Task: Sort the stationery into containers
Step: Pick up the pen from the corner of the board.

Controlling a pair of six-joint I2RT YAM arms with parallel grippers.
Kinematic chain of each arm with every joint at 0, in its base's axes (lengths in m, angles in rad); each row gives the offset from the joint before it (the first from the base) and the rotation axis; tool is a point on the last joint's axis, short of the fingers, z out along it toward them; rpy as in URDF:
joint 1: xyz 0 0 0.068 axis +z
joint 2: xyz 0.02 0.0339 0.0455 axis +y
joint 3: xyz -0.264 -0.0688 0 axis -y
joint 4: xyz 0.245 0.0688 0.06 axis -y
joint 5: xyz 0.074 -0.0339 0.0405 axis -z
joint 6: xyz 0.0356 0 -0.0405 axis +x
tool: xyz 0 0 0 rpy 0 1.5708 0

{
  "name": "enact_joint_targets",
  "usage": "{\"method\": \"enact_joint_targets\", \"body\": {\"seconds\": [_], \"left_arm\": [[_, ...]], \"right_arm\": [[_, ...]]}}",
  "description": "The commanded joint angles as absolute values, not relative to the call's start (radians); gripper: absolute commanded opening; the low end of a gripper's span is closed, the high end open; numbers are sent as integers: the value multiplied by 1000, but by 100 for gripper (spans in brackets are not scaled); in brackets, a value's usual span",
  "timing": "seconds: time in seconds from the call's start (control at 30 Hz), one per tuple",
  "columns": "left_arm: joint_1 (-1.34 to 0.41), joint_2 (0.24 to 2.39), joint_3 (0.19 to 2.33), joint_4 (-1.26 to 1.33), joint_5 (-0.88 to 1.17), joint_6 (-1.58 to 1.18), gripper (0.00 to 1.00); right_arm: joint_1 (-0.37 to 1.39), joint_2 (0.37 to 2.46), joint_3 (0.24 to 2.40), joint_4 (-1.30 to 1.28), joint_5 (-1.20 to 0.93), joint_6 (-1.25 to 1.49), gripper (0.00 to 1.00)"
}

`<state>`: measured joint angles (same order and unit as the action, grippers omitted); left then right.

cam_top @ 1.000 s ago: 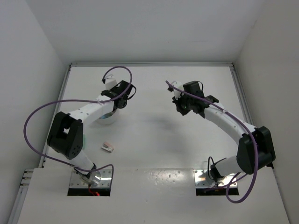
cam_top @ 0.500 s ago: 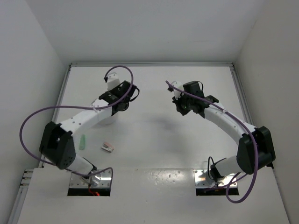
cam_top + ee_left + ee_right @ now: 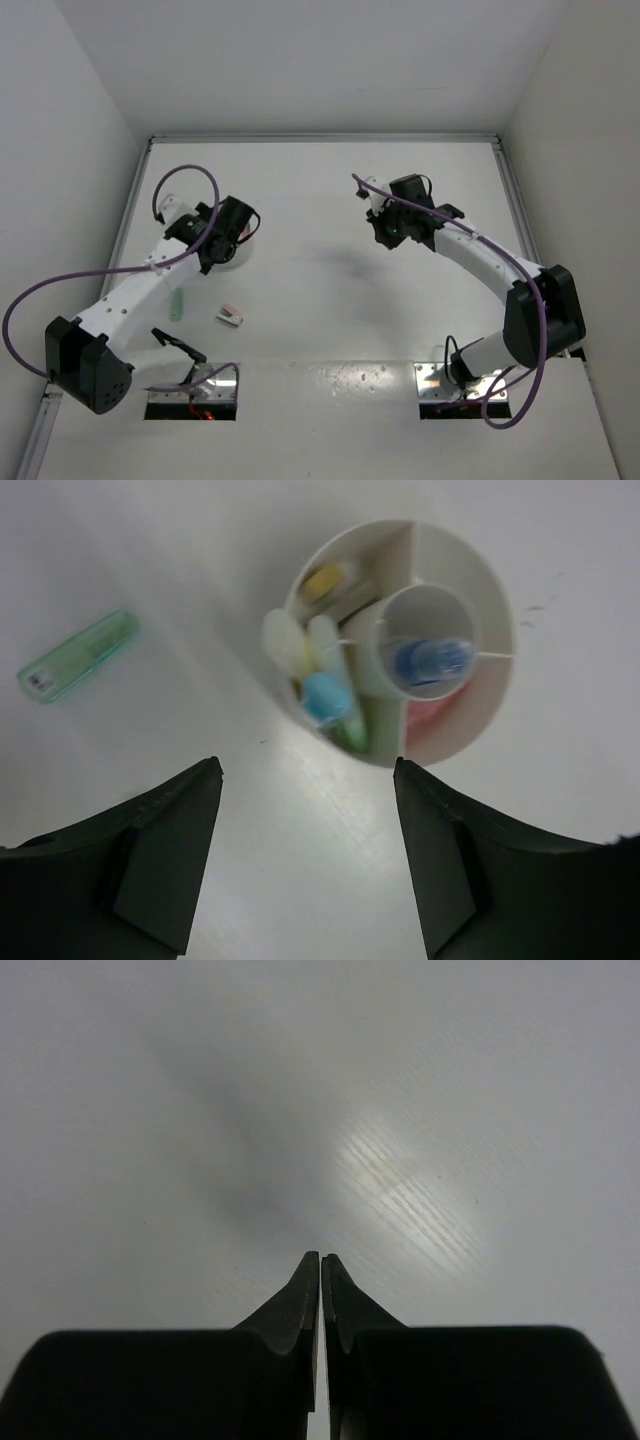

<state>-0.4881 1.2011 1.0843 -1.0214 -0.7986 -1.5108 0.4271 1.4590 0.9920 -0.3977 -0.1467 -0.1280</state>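
Left gripper [image 3: 305, 770] hangs above the table [image 3: 560, 810], jaws wide apart, nothing between them. White divided bowl [image 3: 497, 600] sits just beyond the fingertips, slightly right. Blue-capped bottle [image 3: 432, 658] in its centre tube, pastel sticks [image 3: 325, 695] in one compartment. Green highlighter [image 3: 78, 656] lies flat beyond the left finger, apart from the bowl; its end label unreadable. Pink-white stapler [image 3: 230, 316] lies near it. Right gripper [image 3: 320, 1260]: jaws pressed together, empty.

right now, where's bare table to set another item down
Widest free patch: the table middle, between the bowl and the right gripper. Its far edge is bare too. Crowded: near-left, where the green stick and pink-white stapler lie by the bowl.
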Motion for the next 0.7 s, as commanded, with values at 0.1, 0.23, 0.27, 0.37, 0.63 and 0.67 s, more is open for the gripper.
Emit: {"method": "enact_joint_targets", "body": {"seconds": [0.1, 0.23, 0.27, 0.37, 0.63, 0.67], "left_arm": [[-502, 1091, 947, -1140, -787, -1730, 79], [-522, 1054, 905, -1160, -807, -1743, 80], [-531, 1030, 905, -1160, -821, -1743, 80], [-531, 964, 856, -1129, -830, -1697, 84], [-398, 960, 825, -993, -769, -1478, 91], [-379, 985, 842, -976, -759, -1432, 91]], "right_arm": [[422, 1489, 980, -403, -247, -155, 2], [422, 1480, 916, -394, -322, -184, 2], [422, 1480, 907, -394, -333, -198, 4], [422, 1506, 888, -405, -353, -227, 9], [422, 1649, 1069, -612, -359, -272, 17], [422, 1649, 1069, -612, -368, -272, 17]]}}
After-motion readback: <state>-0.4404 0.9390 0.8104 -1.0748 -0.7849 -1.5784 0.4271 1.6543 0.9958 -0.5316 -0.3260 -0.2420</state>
